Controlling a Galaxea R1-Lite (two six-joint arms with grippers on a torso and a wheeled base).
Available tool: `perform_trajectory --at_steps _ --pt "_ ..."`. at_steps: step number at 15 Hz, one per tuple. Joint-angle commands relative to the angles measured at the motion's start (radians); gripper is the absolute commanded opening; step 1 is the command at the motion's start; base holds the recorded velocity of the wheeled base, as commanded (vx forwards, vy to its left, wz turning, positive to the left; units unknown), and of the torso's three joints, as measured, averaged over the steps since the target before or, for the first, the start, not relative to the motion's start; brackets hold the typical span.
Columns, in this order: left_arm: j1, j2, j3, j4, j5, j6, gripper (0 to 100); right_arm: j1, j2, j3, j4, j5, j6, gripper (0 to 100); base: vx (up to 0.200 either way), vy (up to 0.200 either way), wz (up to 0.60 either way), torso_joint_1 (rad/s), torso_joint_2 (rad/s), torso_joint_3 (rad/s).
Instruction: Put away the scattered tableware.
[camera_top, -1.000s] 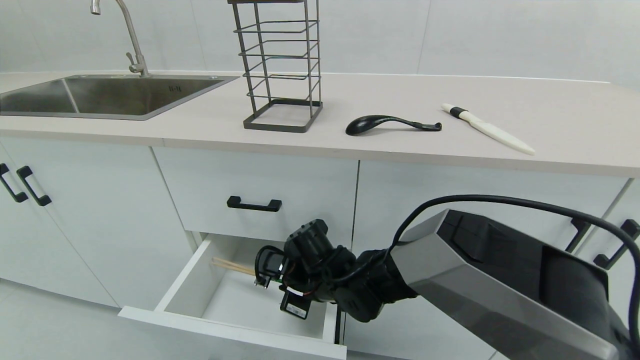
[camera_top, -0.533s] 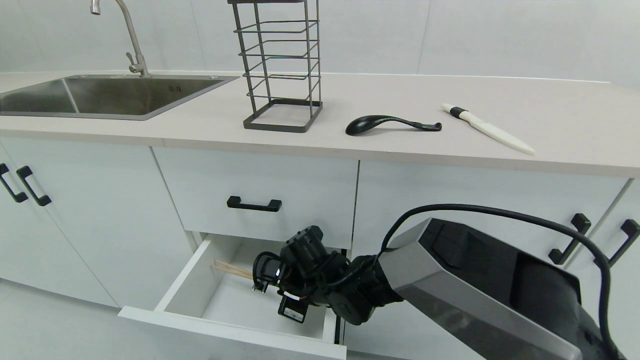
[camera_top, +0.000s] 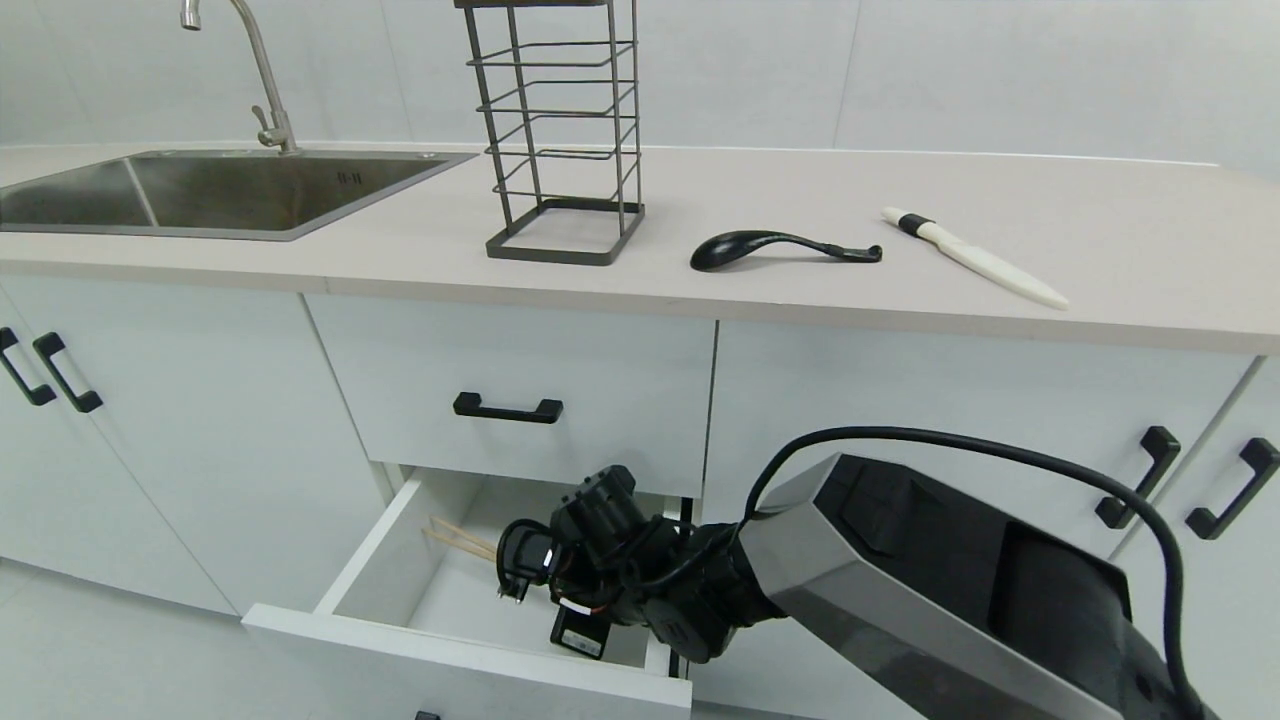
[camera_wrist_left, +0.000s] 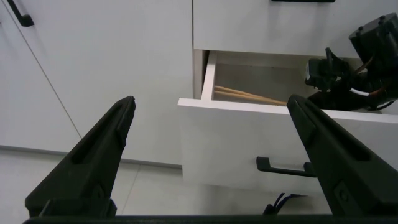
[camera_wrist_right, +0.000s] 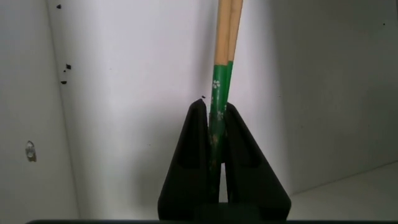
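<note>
A pair of wooden chopsticks (camera_top: 458, 540) with green ends (camera_wrist_right: 221, 56) sticks out over the floor of the open lower drawer (camera_top: 470, 665). My right gripper (camera_top: 514, 574) is inside the drawer, shut on the green ends (camera_wrist_right: 219, 127). A black spoon (camera_top: 780, 247) and a white knife (camera_top: 975, 258) lie on the countertop to the right. My left gripper (camera_wrist_left: 210, 101) hangs open in front of the drawer's front panel (camera_wrist_left: 249, 143), apart from it, with the chopsticks (camera_wrist_left: 249, 96) seen over the rim.
A tall black wire rack (camera_top: 565, 130) stands on the counter left of the spoon. A steel sink (camera_top: 220, 190) with a tap is at the far left. The upper drawer with a black handle (camera_top: 507, 407) is closed above the open one.
My right gripper has sunk lower into the drawer and a little to the left, carrying the chopsticks down with it. The spoon and knife have not moved.
</note>
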Motion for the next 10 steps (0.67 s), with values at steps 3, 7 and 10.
perform_trajectory --at_steps 3,7,10 --pt "0.0 0.001 0.0 -0.001 0.0 0.0 100 0.005 0.01 -0.004 0.017 0.002 -0.002 100 0.0 0.0 0.0 0.0 0.0 0.0" --pt "0.0 0.001 0.0 0.0 0.0 0.0 100 0.019 -0.031 -0.02 0.023 0.002 0.003 100 0.0 0.0 0.0 0.0 0.0 0.0" --pt "0.0 0.001 0.0 0.0 0.0 0.0 100 0.036 -0.099 -0.019 0.052 0.002 0.004 100 0.0 0.0 0.0 0.0 0.0 0.0"
